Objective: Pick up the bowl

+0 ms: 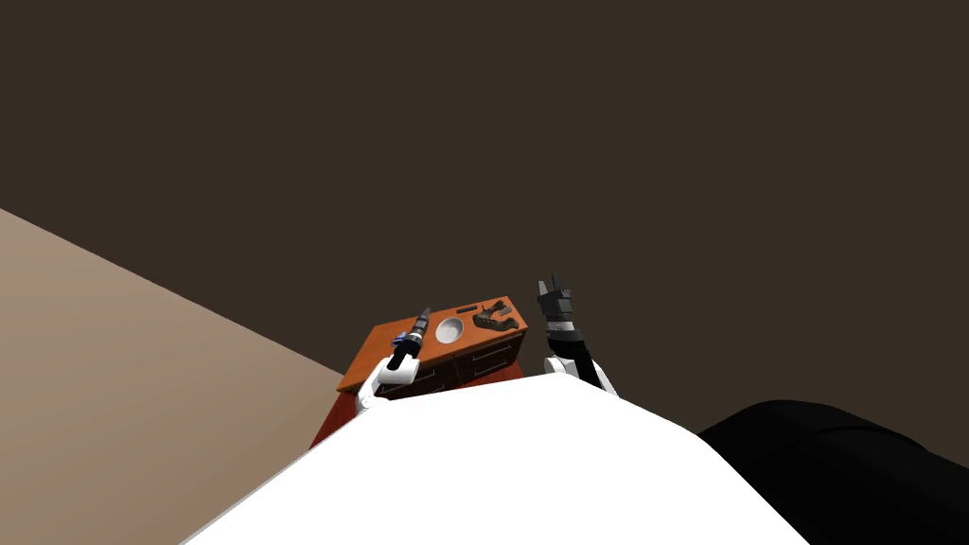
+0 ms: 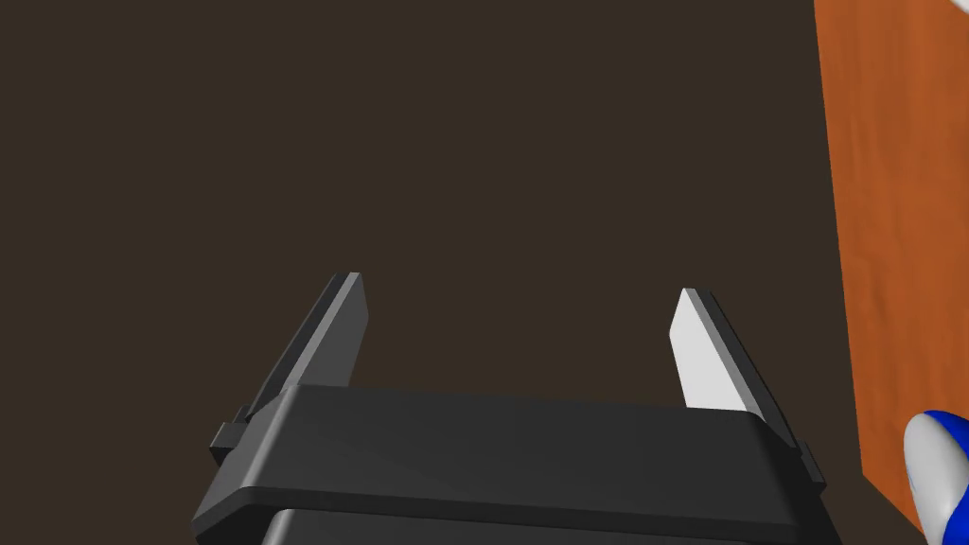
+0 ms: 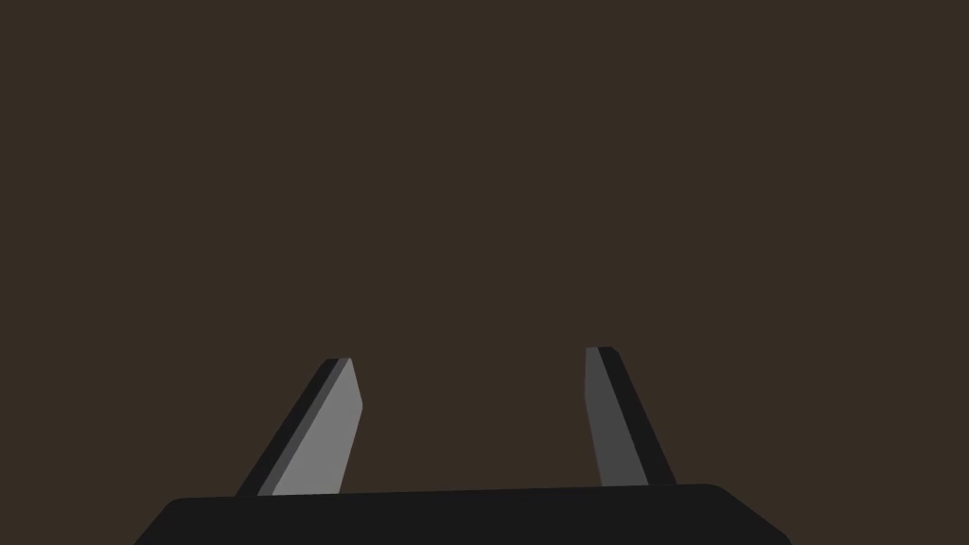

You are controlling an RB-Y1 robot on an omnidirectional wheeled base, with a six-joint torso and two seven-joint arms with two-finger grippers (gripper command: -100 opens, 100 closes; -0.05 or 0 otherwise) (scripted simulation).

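A light grey round bowl (image 1: 449, 329) sits on top of an orange-brown cabinet (image 1: 383, 345), near the middle of the top. My left gripper (image 1: 425, 312) hovers over the cabinet just left of the bowl, not touching it. In the left wrist view the left gripper (image 2: 520, 287) is open, nothing lies between its fingers, and the cabinet top (image 2: 894, 189) runs along one side. My right gripper (image 1: 549, 281) is raised beyond the cabinet's right end. The right gripper (image 3: 470, 356) is open and holds nothing.
Dark shapes (image 1: 499, 317) and a flat dark item (image 1: 466, 309) lie on the cabinet top right of the bowl. A blue and white rounded thing (image 2: 937, 473) shows beside the left gripper. A dark brown wall (image 1: 568, 142) rises behind; beige floor (image 1: 114, 378) lies left; a black area (image 1: 852, 464) is at right.
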